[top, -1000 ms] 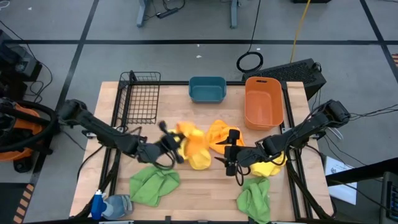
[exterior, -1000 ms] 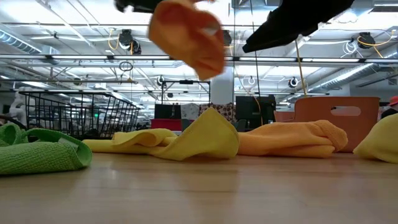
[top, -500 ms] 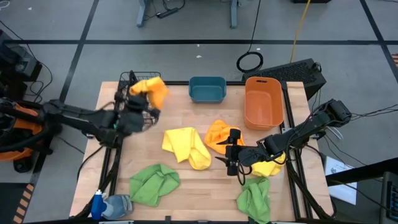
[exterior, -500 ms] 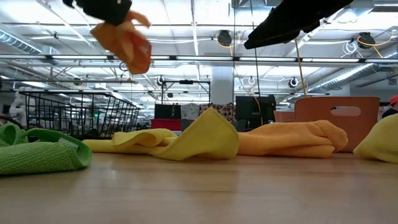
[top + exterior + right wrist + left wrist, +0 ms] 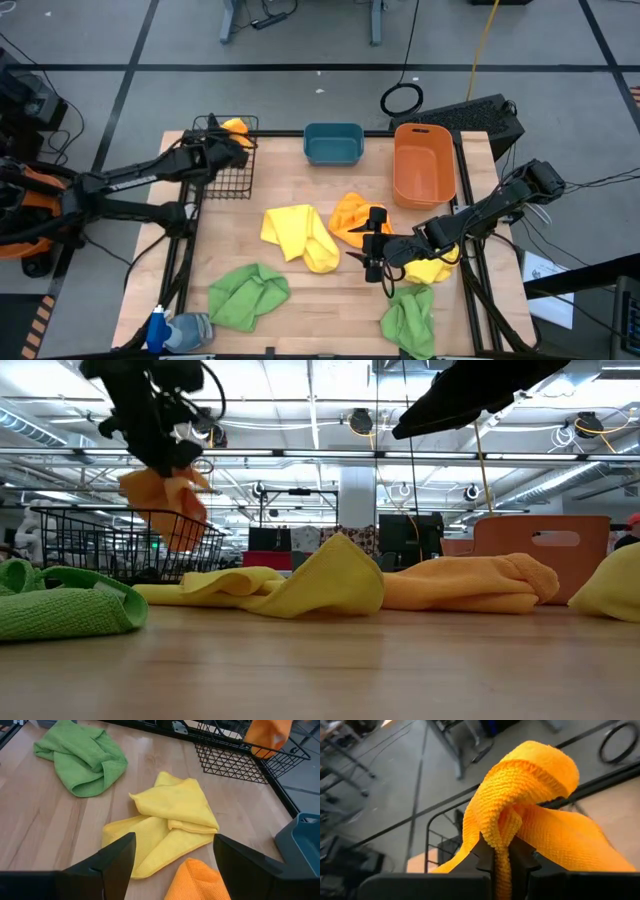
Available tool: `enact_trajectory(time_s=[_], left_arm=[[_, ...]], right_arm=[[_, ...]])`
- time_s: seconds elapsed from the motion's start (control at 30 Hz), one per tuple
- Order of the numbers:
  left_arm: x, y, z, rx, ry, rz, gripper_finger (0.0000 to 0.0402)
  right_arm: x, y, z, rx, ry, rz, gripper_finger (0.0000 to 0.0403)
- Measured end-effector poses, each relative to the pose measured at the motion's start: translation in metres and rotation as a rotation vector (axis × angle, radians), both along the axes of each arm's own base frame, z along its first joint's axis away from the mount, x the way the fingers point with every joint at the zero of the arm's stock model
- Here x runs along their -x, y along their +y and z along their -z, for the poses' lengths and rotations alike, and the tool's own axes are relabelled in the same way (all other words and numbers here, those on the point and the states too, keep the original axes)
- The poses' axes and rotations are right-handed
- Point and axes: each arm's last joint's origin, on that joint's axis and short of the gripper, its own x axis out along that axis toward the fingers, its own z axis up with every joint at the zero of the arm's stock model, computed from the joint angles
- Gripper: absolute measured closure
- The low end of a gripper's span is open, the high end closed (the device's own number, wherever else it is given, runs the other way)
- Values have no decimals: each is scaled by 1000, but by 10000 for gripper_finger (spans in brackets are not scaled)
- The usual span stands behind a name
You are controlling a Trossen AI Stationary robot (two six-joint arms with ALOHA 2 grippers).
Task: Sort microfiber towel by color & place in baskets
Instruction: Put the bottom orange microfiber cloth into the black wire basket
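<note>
My left gripper (image 5: 228,148) is over the far end of the black wire-mesh basket (image 5: 226,172), shut on an orange towel (image 5: 235,128) that also shows in the low view (image 5: 165,500) and the left wrist view (image 5: 530,805). My right gripper (image 5: 366,248) hangs open above the table's middle, next to a second orange towel (image 5: 355,215) and a yellow towel (image 5: 298,232). The teal tub (image 5: 333,144) and orange bin (image 5: 424,162) stand along the far edge. My left gripper pinches a bunched fold of the orange towel (image 5: 499,842) between its two fingers (image 5: 482,855). The towel is lifted clear and hangs over the black basket's rim (image 5: 120,512), several layers gathered together.
Two green towels lie near the front edge, one left (image 5: 246,294) and one right (image 5: 409,316). Another yellow towel (image 5: 432,266) sits under my right arm. A blue spray bottle (image 5: 172,330) lies at the near-left corner.
My left gripper has carried the orange towel from the table's middle up and toward the far-left, ending over the black basket's far end and coming lower. The towel hung from it the whole way. My right arm has kept still.
</note>
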Motion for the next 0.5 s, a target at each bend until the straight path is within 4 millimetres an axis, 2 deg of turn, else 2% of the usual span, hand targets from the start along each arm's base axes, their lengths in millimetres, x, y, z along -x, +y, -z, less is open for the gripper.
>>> enact_trajectory(time_s=[0.2,0.37,0.5], left_arm=[[-11,18,22,108,55,-43,333],[-20,23,36,144,98,-59,260],[-22,24,40,159,115,-58,196]], right_arm=[[0,0,0,2,6,-1,145],[2,-1,3,15,34,0,145],[2,-1,3,16,37,-1,145]])
